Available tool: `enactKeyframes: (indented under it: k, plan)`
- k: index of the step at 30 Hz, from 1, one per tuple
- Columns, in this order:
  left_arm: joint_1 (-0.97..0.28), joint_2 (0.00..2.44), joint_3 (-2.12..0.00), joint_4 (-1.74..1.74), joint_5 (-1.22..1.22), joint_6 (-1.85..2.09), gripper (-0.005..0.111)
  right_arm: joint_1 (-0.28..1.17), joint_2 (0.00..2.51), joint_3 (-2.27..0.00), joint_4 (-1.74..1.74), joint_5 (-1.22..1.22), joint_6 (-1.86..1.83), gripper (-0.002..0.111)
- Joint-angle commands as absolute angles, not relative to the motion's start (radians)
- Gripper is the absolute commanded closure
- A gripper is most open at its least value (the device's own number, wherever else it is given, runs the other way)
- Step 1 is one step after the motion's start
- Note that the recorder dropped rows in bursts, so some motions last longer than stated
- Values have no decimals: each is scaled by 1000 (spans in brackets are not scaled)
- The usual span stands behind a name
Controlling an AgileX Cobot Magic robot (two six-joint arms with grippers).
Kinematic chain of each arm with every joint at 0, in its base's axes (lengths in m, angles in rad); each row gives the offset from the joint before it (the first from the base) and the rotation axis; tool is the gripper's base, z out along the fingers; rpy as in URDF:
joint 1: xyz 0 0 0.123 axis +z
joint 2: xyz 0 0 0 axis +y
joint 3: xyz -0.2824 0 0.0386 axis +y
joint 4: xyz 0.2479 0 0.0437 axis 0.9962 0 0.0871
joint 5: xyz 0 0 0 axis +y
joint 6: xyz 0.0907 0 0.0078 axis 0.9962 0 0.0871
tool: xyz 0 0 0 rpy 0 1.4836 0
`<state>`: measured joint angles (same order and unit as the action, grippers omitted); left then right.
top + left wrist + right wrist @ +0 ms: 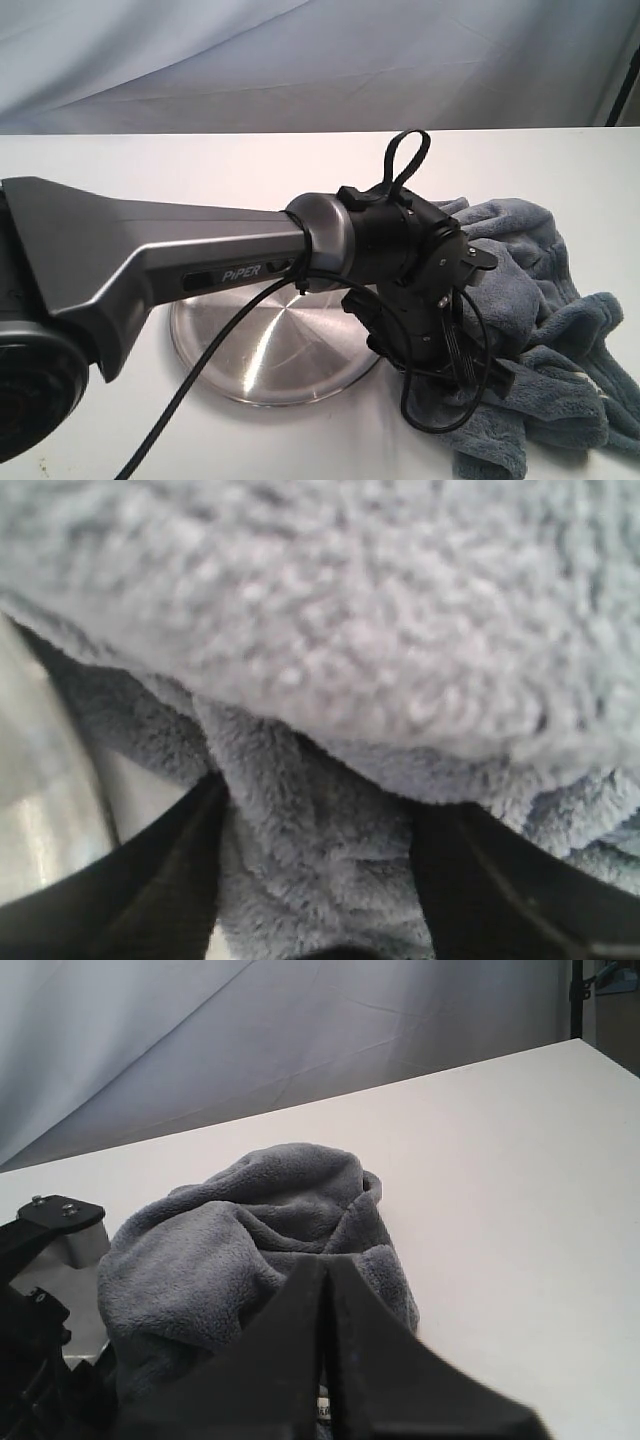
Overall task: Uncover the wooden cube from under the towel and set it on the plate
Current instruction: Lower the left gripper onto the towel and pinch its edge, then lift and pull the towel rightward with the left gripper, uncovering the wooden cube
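Observation:
The grey-blue towel point(545, 320) lies crumpled in a heap on the white table, right of the round steel plate point(270, 350). My left gripper point(452, 372) reaches across the plate and points down into the towel's near left edge. In the left wrist view the left gripper point(315, 790) has its black fingers point(160, 880) wide apart, with a plush fold of towel point(320, 870) filling the gap. My right gripper point(325, 1262) is shut on nothing and is held high, well away from the towel point(230, 1250). The wooden cube is hidden.
The left arm's grey forearm point(200, 265) and its cable span the plate and the table's left half. Part of the left arm's black wrist point(40, 1230) shows beside the towel in the right wrist view. A grey cloth backdrop point(300, 60) hangs behind the table.

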<state>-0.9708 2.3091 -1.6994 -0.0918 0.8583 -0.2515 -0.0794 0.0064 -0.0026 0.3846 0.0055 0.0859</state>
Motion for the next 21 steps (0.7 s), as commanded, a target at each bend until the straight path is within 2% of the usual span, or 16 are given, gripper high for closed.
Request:
enactKeyframes:
  k: [1,5,21]
  plan:
    - [-976,2314,-1704,-104,871,-254,78,-79,0,0,390,17,90,105]
    - [-976,2314,-1704,-120,879,-254,106,-79,0,0,390,17,90,105]
    - [-976,2159,-1704,-141,835,-256,107,-79,0,0,390,17,90,105]
